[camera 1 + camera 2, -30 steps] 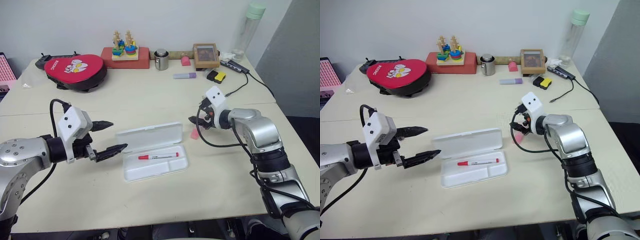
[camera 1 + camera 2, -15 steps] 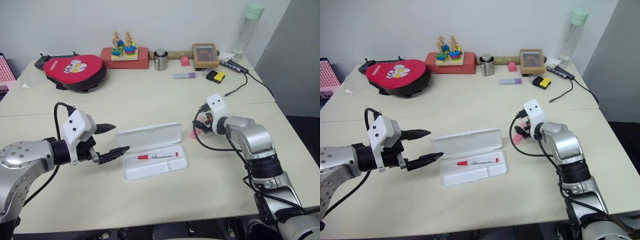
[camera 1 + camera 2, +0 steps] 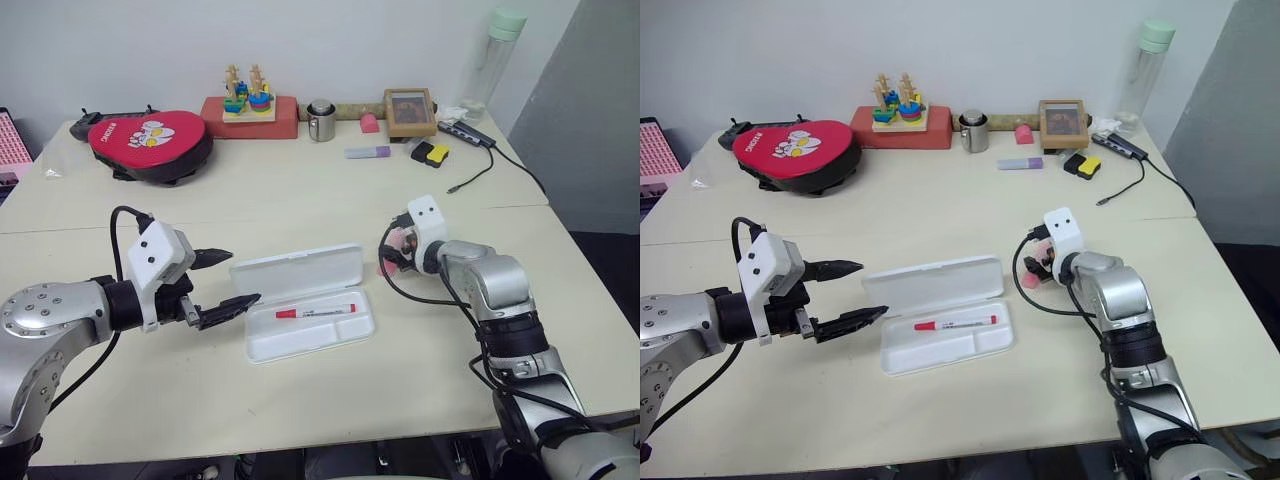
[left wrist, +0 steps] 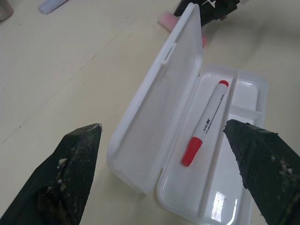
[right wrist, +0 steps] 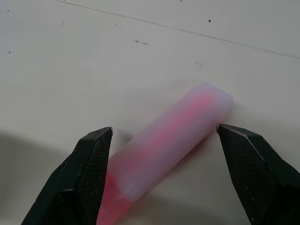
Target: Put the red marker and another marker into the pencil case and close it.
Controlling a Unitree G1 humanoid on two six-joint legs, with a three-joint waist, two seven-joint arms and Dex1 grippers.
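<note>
right gripper (image 5: pixel 164 136): spread wide, straddling pink marker (image 5: pixel 171 140) on surface, not gripping | left gripper (image 4: pixel 164 180): wide, empty, beside open pencil case (image 3: pixel 300 300) | red marker (image 3: pixel 316 311): in tray

Cream tabletop (image 3: pixel 300 190) with a seam line running across the middle. Red pouch (image 3: pixel 150 138) with a cartoon print at 10 o'clock, a black item behind it. Red box (image 3: pixel 250 116) at 12 o'clock carrying two colourful stacking toys (image 3: pixel 246 92). Metal cup (image 3: pixel 321 119) just beside the box. Small pink block (image 3: pixel 370 122) next to a wooden picture frame (image 3: pixel 411 111). Purple marker (image 3: pixel 369 152) lying flat in front of those. Yellow-and-black item (image 3: pixel 433 153) at 1 o'clock, USB hub (image 3: pixel 468 132) with a black cable trailing off. Clear bottle (image 3: pixel 493 60) with a green cap, upright at the far corner. Pink grid object (image 3: pixel 10 145) at the 9 o'clock edge.
</note>
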